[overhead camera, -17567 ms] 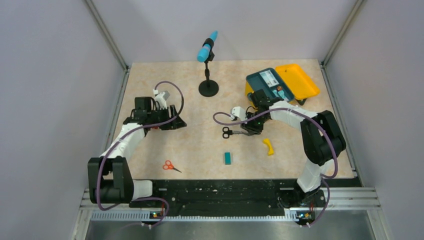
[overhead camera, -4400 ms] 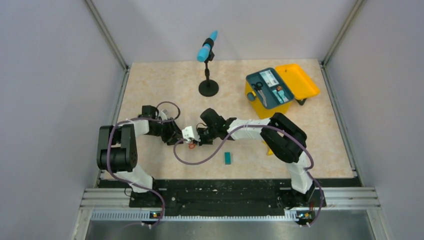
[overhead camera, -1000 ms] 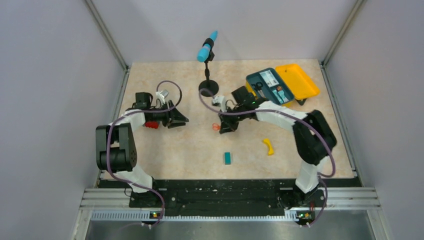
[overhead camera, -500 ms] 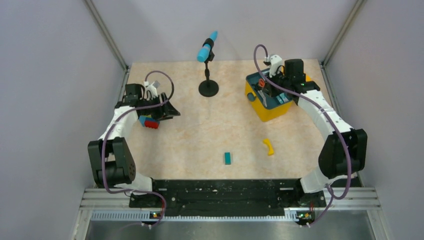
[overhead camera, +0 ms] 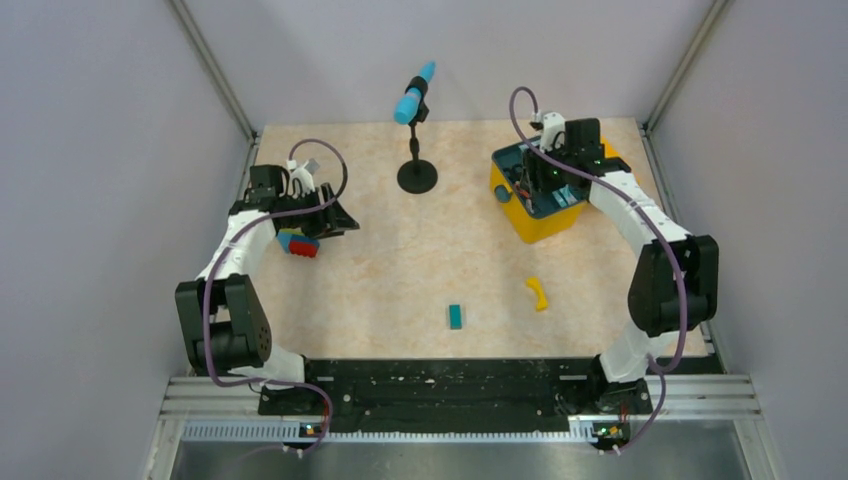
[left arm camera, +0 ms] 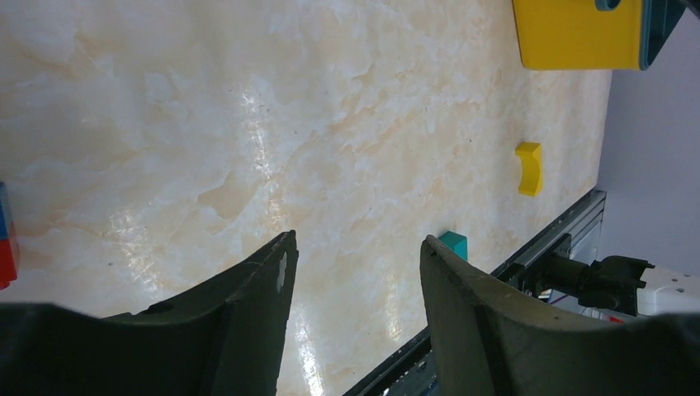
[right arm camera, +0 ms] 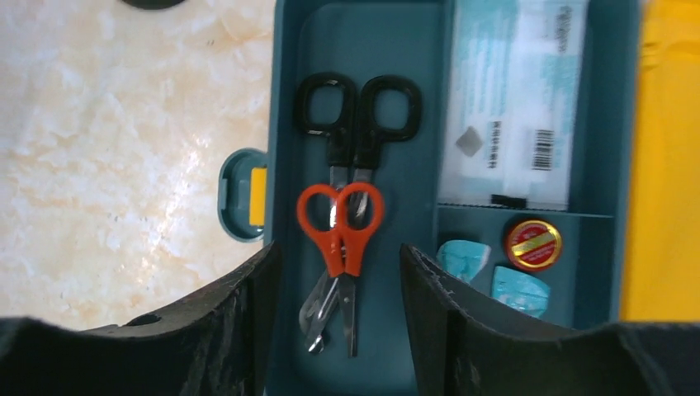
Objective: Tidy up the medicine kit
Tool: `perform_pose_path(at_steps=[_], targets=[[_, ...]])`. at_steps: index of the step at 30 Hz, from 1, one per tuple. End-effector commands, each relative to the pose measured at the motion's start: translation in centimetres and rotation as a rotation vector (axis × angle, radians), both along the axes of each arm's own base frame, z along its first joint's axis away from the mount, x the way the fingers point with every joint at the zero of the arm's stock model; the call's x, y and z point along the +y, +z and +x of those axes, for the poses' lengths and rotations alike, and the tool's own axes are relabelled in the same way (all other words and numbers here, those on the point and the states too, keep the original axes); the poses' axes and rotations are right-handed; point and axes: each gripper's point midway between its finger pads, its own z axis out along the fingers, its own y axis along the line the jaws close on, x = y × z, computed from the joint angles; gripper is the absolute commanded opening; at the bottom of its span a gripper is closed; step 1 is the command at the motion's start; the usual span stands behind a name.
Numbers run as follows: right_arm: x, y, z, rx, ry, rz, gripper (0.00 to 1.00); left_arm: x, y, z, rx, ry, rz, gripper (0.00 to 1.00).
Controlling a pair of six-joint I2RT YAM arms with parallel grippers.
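Note:
The yellow medicine kit (overhead camera: 541, 221) stands open at the back right, its dark teal insert tray (right arm camera: 413, 107) facing up. In the tray's long compartment lie black-handled scissors (right arm camera: 357, 111) and, on top of them, orange-handled scissors (right arm camera: 341, 227). A white packet (right arm camera: 512, 99), a round red tin (right arm camera: 533, 244) and light blue wrapped pieces (right arm camera: 495, 276) fill the other compartments. My right gripper (right arm camera: 340, 256) is open and empty just above the orange scissors, and it also shows in the top view (overhead camera: 532, 180). My left gripper (left arm camera: 355, 247) is open and empty at the left, over bare table.
A red and blue block (overhead camera: 298, 244) lies beside the left gripper (overhead camera: 335, 218). A small teal block (overhead camera: 455, 316) and a yellow curved piece (overhead camera: 538, 292) lie on the near middle of the table. A microphone stand (overhead camera: 416, 172) is at the back centre. Walls close three sides.
The orange scissors now lie in the kit's tray and my right gripper stands open over them. Earlier it carried them from the front left of the table. The left arm has stayed at the left.

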Motion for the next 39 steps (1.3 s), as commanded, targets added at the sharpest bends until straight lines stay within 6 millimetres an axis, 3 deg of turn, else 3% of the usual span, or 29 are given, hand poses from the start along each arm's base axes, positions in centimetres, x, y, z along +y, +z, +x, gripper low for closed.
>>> perform_pose_path(at_steps=[1, 4, 7, 10, 15, 20, 25, 39], targets=[[-3.5, 6.8, 1.4, -0.134, -0.165, 0.076, 0.58, 0.4, 1.0, -0.3, -0.049, 0.008, 0.032, 0.61], [-6.9, 8.4, -0.1, -0.116, -0.296, 0.204, 0.61, 0.4, 1.2, -0.5, -0.057, 0.006, 0.040, 0.61], [-10.7, 8.3, -1.4, -0.078, -0.447, 0.303, 0.67, 0.7, 1.4, -0.7, -0.066, 0.017, 0.059, 0.61], [-14.4, 6.3, -2.6, 0.000, -0.631, 0.407, 0.70, 1.4, 2.3, -0.2, -0.151, 0.072, 0.105, 0.64], [-18.2, 2.5, -4.1, 0.108, -0.843, 0.546, 0.75, 1.7, 3.9, 0.3, -0.272, 0.110, 0.163, 0.70], [-18.8, 0.5, -4.2, 0.194, -0.897, 0.785, 0.78, 0.6, 3.8, -0.3, -0.211, 0.040, 0.145, 0.68], [-18.5, -0.3, -3.0, 0.209, -0.877, 0.945, 0.77, -0.3, 4.3, -0.3, -0.230, -0.042, 0.163, 0.68], [-22.7, -1.9, 1.3, 0.074, -0.839, 1.019, 0.76, 0.4, 3.6, -1.2, -0.262, -0.136, 0.260, 0.67]])
